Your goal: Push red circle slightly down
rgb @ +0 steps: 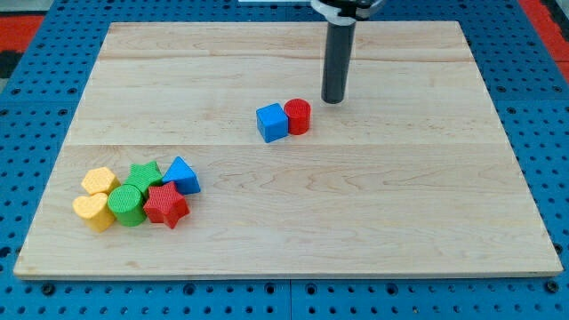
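Observation:
The red circle [299, 116] is a short red cylinder near the middle of the wooden board [400, 196], a little above centre. It touches a blue cube [272, 123] on its left side. My tip [332, 100] is the lower end of the dark rod that comes down from the view's top. It stands just up and to the right of the red circle, a small gap away from it.
A cluster of blocks lies at the lower left: a yellow hexagon [99, 181], a yellow heart [92, 212], a green circle [127, 205], a green star [144, 174], a red star [166, 205] and a blue triangle [182, 175]. Blue pegboard surrounds the board.

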{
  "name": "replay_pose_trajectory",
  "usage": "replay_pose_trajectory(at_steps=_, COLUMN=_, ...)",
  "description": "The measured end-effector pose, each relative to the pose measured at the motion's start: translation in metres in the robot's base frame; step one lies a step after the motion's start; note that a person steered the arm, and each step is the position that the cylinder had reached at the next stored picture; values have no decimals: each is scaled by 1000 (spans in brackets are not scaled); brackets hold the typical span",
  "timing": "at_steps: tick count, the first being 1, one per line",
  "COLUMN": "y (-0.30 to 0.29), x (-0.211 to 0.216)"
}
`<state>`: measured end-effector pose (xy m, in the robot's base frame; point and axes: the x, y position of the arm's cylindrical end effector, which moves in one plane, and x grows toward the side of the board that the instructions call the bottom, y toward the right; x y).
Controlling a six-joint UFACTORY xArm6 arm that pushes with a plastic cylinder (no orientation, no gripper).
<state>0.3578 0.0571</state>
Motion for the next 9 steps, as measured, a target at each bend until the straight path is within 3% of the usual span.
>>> replay_pose_trajectory(at_steps=3, y=-6, x=15)
replay_pose_trajectory(at_steps=6, y=-72, x=22)
replay_pose_trajectory(at_steps=9, y=-52, x=78)
